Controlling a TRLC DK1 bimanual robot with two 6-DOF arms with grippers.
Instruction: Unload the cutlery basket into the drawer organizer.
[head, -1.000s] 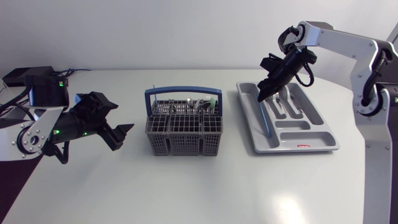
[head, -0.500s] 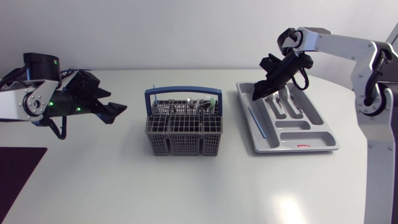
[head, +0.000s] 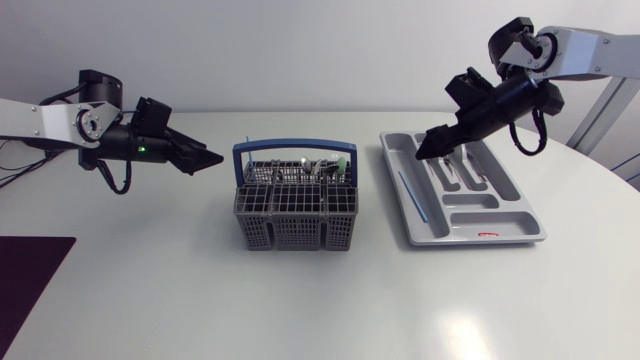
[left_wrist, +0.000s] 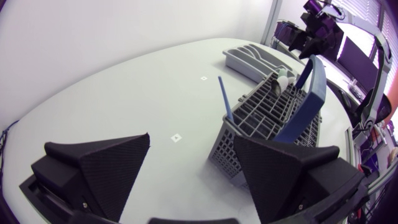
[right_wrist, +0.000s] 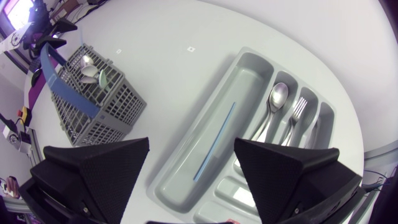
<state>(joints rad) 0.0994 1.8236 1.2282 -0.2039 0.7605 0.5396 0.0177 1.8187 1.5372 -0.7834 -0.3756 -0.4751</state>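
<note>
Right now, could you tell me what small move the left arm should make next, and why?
I would likely bring the left gripper over the cutlery basket, above the spoons in its rear compartments. It is open and empty, beside the basket, while the right gripper hangs open and empty over the drawer organizer.

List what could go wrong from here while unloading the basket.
1. The blue handle arches over the cutlery basket; the left arm's open jaws, beside it, might snag it and drag the basket.
2. The spoons stand heads up in the grid cells, so a grip may slip.
3. The right arm's open jaws hang over the drawer organizer; lowering could knock the fork already sorted.
</note>
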